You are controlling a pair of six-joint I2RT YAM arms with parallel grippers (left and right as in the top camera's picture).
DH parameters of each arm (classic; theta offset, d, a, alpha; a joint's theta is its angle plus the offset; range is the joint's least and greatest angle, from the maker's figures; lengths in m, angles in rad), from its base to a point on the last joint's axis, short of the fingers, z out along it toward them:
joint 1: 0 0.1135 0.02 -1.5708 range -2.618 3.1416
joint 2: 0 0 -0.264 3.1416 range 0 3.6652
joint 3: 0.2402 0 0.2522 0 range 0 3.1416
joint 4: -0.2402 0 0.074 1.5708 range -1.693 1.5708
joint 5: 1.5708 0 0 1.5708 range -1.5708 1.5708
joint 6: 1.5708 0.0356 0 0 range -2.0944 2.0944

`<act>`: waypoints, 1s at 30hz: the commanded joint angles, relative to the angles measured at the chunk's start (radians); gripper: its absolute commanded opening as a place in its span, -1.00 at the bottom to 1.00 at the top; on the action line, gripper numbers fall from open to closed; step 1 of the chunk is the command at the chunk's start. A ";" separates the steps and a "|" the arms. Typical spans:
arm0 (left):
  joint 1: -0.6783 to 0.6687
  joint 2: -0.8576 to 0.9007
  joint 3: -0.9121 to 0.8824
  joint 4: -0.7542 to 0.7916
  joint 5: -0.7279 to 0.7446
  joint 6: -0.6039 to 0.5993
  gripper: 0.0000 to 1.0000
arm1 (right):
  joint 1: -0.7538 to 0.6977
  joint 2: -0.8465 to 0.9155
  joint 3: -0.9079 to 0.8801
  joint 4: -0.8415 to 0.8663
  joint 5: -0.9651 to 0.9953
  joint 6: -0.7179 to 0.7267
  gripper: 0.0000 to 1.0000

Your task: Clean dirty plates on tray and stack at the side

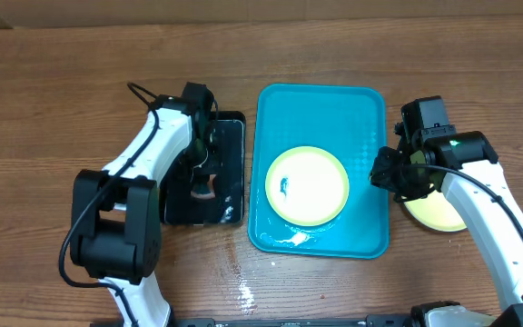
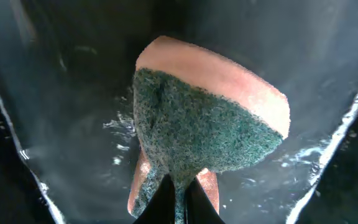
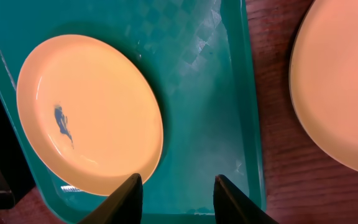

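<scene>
Plate (image 3: 89, 112), blue-smudged, lies in turquoise tray (image 3: 204, 93) just ahead-left of right gripper (image 3: 178, 198); its fingers are spread and empty. Second plate (image 3: 340, 87) sits ahead-right on table (image 3: 272, 155), off tray. Left gripper (image 2: 178, 205) pinches sponge (image 2: 204, 124) over wet black tray (image 2: 73, 93).

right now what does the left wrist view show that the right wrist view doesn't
Only left wrist: a sponge pinched in the left gripper over a wet black tray. Only right wrist: the open right gripper, the turquoise tray holding a blue-smudged plate, a second plate on the table beside it. Shared: likely only the black tray's edge, dark at the right wrist's left border.
</scene>
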 commanded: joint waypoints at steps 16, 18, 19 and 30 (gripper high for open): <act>0.006 0.001 -0.006 0.023 -0.043 0.031 0.33 | -0.001 -0.003 -0.005 0.008 -0.006 -0.007 -0.14; 0.004 0.002 -0.018 0.043 -0.026 0.030 0.04 | -0.001 -0.003 -0.005 0.008 -0.006 -0.007 -0.14; 0.003 0.003 -0.026 0.056 -0.015 0.028 -0.02 | -0.001 -0.003 -0.005 0.008 -0.006 -0.007 -0.13; -0.001 0.000 -0.100 0.090 0.027 0.026 -0.92 | -0.001 0.058 -0.030 0.015 -0.015 0.003 -0.35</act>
